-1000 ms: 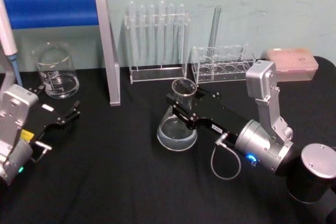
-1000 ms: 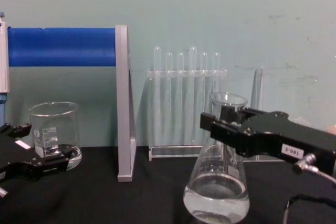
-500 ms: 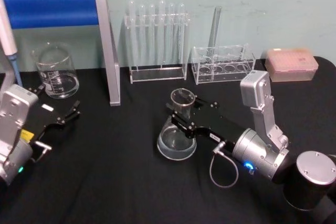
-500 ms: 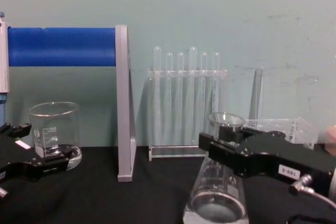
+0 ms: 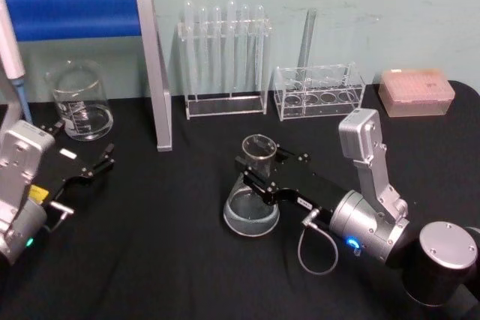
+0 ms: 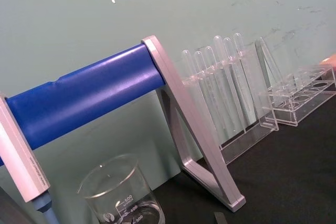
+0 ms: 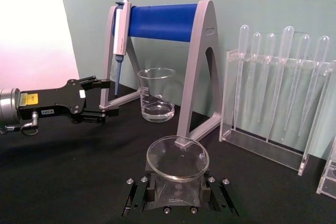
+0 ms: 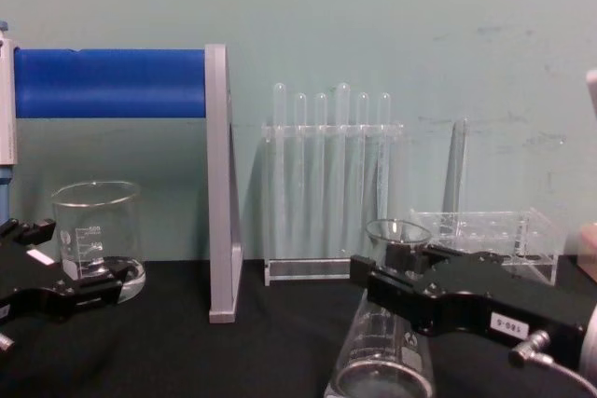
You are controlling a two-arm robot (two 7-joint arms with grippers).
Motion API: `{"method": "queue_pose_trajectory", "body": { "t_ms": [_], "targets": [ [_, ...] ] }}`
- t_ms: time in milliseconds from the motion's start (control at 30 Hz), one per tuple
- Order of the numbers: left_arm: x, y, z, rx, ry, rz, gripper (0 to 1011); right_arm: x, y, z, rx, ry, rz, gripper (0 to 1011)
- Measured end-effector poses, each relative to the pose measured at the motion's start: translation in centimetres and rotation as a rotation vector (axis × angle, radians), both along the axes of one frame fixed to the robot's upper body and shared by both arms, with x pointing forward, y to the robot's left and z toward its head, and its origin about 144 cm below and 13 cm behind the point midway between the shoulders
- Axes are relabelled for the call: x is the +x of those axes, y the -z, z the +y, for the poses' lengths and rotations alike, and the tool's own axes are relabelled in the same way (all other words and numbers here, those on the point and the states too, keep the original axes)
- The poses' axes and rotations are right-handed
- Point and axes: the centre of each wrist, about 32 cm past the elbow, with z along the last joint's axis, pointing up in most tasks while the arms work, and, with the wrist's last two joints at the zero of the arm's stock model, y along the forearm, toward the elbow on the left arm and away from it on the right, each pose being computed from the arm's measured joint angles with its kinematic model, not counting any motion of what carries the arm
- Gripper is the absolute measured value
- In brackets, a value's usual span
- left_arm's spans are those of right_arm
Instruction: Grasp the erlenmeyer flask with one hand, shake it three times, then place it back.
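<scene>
The erlenmeyer flask (image 5: 251, 211) is held upright at mid-worktop (image 5: 150, 260), its neck clamped between the fingers of the right gripper (image 5: 255, 164). The left gripper (image 7: 109, 98) is parked near the beaker (image 5: 79, 103), fingers apart.

Beaker (image 6: 118, 195): white graduation numerals "400" and "300", readable in the left wrist view. Right hand (image 8: 376, 269): small white label (image 8: 509, 325) with dark print beginning "180", last digit unclear. Left hand (image 7: 105, 98): yellow sticker (image 7: 30, 99), print illegible; erlenmeyer flask (image 8: 381, 347): markings unreadable.
</scene>
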Motion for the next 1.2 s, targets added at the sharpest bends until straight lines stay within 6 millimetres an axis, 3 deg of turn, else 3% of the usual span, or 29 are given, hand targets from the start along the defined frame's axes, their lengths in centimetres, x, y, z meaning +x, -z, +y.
{"method": "queue_pose_trajectory", "body": {
  "t_ms": [1200],
  "targets": [
    [0.00,0.00,0.00,0.000,0.000,0.000,1001,-0.30,0.57,0.19,-0.018,-0.009,0.037,449]
  ]
}}
